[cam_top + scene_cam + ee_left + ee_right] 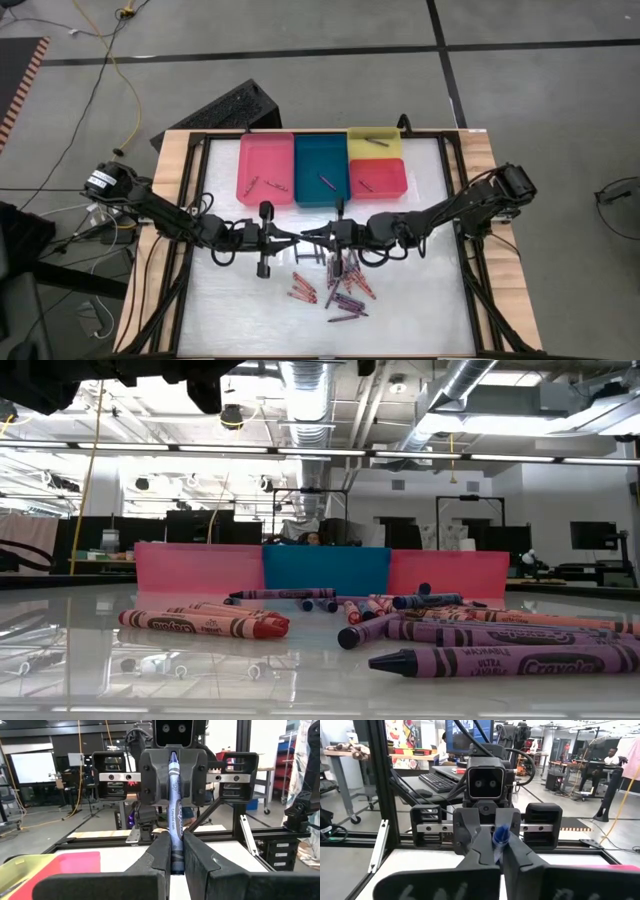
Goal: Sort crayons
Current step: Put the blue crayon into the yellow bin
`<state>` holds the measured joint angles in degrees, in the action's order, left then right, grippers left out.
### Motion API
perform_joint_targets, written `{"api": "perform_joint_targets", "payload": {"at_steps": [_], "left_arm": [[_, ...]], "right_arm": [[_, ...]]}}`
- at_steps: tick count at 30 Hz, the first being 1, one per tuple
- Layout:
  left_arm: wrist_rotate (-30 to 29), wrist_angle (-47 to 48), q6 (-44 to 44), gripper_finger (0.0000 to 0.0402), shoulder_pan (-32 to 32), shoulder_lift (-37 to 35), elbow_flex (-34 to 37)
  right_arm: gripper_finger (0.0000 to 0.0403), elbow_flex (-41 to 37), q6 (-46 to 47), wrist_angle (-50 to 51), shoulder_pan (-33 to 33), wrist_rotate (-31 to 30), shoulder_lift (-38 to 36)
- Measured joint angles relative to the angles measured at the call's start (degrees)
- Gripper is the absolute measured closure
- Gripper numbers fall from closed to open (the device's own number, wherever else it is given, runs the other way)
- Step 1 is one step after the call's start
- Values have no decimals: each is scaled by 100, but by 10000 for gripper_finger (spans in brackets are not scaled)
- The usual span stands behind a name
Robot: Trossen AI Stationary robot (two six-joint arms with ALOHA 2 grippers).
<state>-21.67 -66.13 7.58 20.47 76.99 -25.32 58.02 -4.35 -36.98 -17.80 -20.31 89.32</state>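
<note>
Crayons (335, 285) are scattered in a loose heap on the near half of the white table (230, 320), in red, pink, purple and dark blue, each a thin paper-wrapped stick. A few more are seen inside the trays at the far edge: pink tray (265, 168), teal tray (321, 170), yellow tray (375, 143) and red tray (377, 176).

Above the heap, the left gripper (303, 236) and the right gripper (318, 237) are met tip to tip at the table's middle. One blue crayon (173, 810) is pinched by both at once: in the left wrist view it is seen lengthwise, clamped between the left fingers (161, 852) and running into the right gripper's closed jaws; in the right wrist view only its blue end (500, 835) is seen, held between the right fingers (482, 847).

The high view hides this crayon between the grippers. The low view shows neither gripper's fingers, but wrapper print is readable on the near crayons (510, 660), which lie flat in front of the tray walls.

Bare table is left at the near left and near right of the heap, bounded by a black frame (190, 220) along the sides.
</note>
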Motion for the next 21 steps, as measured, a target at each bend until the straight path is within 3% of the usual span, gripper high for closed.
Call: {"api": "perform_joint_targets", "payload": {"at_steps": [8, 13, 18, 21], "left_arm": [[-182, 172, -206, 381, 0, -5, 0], [-328, 676, -223, 340, -7, 0, 2], [-678, 1243, -653, 267, -4, -2, 2], [-1127, 1744, -1061, 230, -4, -1, 2]], "right_arm": [[392, -2, 1, 28, 0, -82, 3], [393, -11, -32, -10, 0, -152, 13], [394, -9, -471, -5, -105, -964, -15], [394, -9, -813, -7, -142, -1785, -39]]}}
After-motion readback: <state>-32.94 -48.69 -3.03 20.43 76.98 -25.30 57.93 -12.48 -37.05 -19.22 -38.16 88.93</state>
